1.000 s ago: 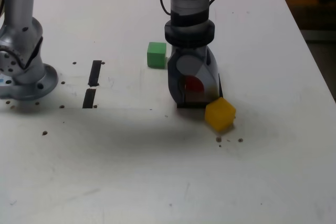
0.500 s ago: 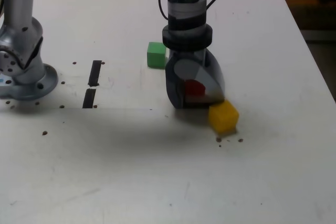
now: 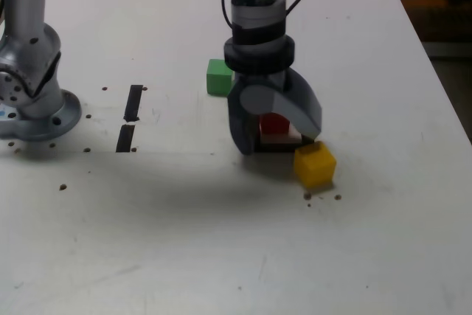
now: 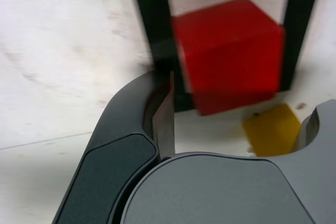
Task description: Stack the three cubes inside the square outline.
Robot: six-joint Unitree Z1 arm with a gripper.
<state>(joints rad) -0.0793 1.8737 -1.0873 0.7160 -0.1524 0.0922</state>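
The red cube [image 3: 274,123] rests on the table inside the square outline [image 3: 271,150], whose black tape shows just in front of it. My gripper [image 3: 280,139] hangs straight down over the cube, open, with its jaws spread on either side and not touching it. In the wrist view the red cube [image 4: 228,51] sits within the black square outline [image 4: 149,24], with a gap to the dark finger [image 4: 131,129]. The yellow cube [image 3: 315,164] [image 4: 270,129] lies just outside the outline, at its front corner on the exterior view's right. The green cube [image 3: 218,77] stands behind the gripper, toward the exterior view's left.
Two short black strips [image 3: 133,102] [image 3: 125,138] lie on the white table toward the exterior view's left. The arm's grey base [image 3: 29,101] stands at the far left. The table edge [image 3: 442,79] runs down the exterior view's right side.
The jaws have spread from shut on the red cube to wide apart, leaving it on the table. The yellow cube has settled flat, slightly to the exterior view's right.
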